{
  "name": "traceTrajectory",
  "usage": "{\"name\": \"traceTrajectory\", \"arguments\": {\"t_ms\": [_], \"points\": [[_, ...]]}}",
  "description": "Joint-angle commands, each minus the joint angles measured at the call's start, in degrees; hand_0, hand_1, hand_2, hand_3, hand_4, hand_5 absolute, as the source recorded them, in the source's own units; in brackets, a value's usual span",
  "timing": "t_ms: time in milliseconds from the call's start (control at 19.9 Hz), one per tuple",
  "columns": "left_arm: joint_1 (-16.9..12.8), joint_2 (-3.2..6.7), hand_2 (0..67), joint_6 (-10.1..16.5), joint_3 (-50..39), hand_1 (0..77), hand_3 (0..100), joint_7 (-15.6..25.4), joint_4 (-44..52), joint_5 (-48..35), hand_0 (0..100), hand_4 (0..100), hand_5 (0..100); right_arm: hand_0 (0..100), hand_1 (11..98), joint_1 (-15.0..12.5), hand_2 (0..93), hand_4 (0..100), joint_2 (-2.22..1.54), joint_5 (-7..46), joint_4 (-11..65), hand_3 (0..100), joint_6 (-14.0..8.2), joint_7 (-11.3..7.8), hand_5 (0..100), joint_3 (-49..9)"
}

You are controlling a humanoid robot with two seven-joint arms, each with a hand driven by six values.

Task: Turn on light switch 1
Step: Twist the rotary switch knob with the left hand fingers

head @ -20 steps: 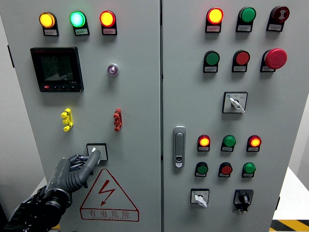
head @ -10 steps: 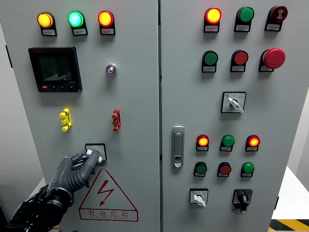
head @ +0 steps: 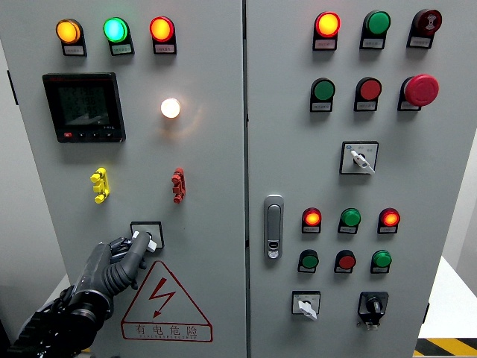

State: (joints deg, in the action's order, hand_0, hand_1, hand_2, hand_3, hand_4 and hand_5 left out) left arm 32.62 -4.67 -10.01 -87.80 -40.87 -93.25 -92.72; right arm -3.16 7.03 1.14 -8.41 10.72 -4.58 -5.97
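Grey metal control cabinet (head: 209, 171) with two doors, seen from the front. On the left door, low and left of the middle, a small square rotary light switch with a black frame and a white knob (head: 147, 235). Just above a red triangle warning sign with a lightning bolt (head: 165, 304).

Dark grey left robot hand (head: 119, 261) coming up from the lower left corner, fingers narrow and curled together, fingertips (head: 138, 241) pinched on the white knob of the switch. Knob tilted, pointing down to the right.

Higher on the same door, a small round lamp (head: 171, 108) glowing bright warm white, with a soft glow on the grey panel around it. Left of the lamp, a black digital meter with a dark screen (head: 83, 107). Along the top, three lit round indicators: orange (head: 68, 31), green (head: 115, 30), red (head: 161, 29). Between the meter and the switch, a yellow plastic clip (head: 99, 185) and a red plastic clip (head: 178, 185), well apart.

On the right door, a silver door handle (head: 273, 227), a big red mushroom push button (head: 421, 89), and several red and green round buttons, some lit.

Right hand not in view.
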Motion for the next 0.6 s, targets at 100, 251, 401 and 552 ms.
{"name": "traceTrajectory", "arguments": {"t_ms": [100, 251, 401, 552], "points": [[-0.1, 0.01, 54.0, 0.0, 0.0, 31.9, 88, 0.0, 0.0, 0.0, 65, 100, 86, 0, 19.5, 0.0, 0.0, 19, 0.00, 0.0, 0.1, 20, 0.0, 0.01, 11, 0.0], [-0.4, 0.01, 54.0, 0.0, 0.0, 32.3, 87, 0.0, -0.1, 0.0, 55, 100, 86, 0, 19.6, 0.0, 0.0, 19, 0.00, 0.0, 0.0, 20, 0.0, 0.01, 10, -0.1], [-0.5, 0.01, 54.0, 0.0, 0.0, 37.4, 87, 0.0, -0.2, 0.0, 42, 100, 85, 0, 19.7, 0.0, 0.0, 19, 0.00, 0.0, 0.1, 20, 0.0, 0.01, 11, -0.1], [-0.6, 0.01, 54.0, 0.0, 0.0, 40.8, 87, 0.0, -0.3, 0.0, 6, 100, 84, 0, 19.7, 0.0, 0.0, 19, 0.00, 0.0, 0.0, 20, 0.0, 0.01, 11, 0.0]]}}
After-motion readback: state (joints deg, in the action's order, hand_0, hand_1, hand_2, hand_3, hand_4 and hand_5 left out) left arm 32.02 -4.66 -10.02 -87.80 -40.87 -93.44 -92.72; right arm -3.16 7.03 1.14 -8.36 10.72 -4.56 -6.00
